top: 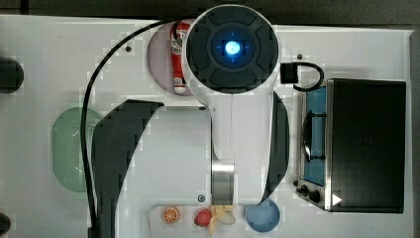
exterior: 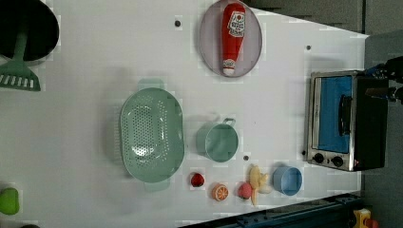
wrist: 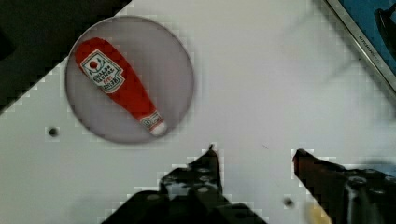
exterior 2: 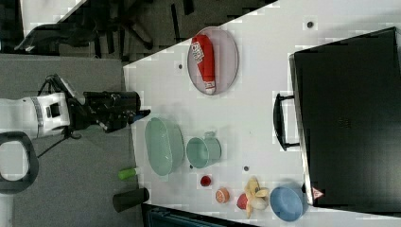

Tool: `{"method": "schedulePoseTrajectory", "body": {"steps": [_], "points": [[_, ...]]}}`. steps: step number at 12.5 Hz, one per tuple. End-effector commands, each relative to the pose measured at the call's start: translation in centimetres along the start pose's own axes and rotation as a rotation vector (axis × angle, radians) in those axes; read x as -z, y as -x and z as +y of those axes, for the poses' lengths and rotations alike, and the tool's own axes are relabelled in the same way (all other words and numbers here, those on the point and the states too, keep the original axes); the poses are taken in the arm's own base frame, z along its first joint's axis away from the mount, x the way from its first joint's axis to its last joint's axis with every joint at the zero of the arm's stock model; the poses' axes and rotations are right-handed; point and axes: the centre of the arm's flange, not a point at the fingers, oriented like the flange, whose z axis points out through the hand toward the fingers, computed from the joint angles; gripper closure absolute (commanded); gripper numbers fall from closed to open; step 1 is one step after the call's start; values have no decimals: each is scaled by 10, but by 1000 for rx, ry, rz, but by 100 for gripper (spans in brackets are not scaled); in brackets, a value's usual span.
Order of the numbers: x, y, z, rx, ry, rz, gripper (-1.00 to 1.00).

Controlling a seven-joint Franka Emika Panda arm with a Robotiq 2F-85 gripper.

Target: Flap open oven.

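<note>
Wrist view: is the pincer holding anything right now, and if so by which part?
Nothing is held. The pincer is open, with bare white table between its fingertips, and the oven handle is untouched.

You are looking at a white table (exterior: 95, 71) whose top takes up most of each camera's picture, with a few small dark holes (exterior: 177, 23) dotted across it. Past its edge in the right view you see a grey floor (exterior 2: 71, 189), and beyond that a darker area (exterior 2: 118, 23) crowded with black shapes, which may be chair legs or stands. A white panel (exterior 2: 42, 12) shows in the right view's upper left corner. In the left view a grey strip (exterior: 380, 19) runs past the table's far edge, and a dark blue rail (exterior: 294, 213) lies along the left view's bottom. The light is even, with soft shadows.
</note>
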Motion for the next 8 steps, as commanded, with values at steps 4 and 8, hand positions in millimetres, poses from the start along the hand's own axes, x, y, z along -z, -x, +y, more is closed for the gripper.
{"method": "schedulePoseTrajectory", "body": {"steps": [4, 8], "points": [[75, 66, 106, -177, 5, -27, -100], [75, 66, 106, -177, 5, -27, -38]]}}
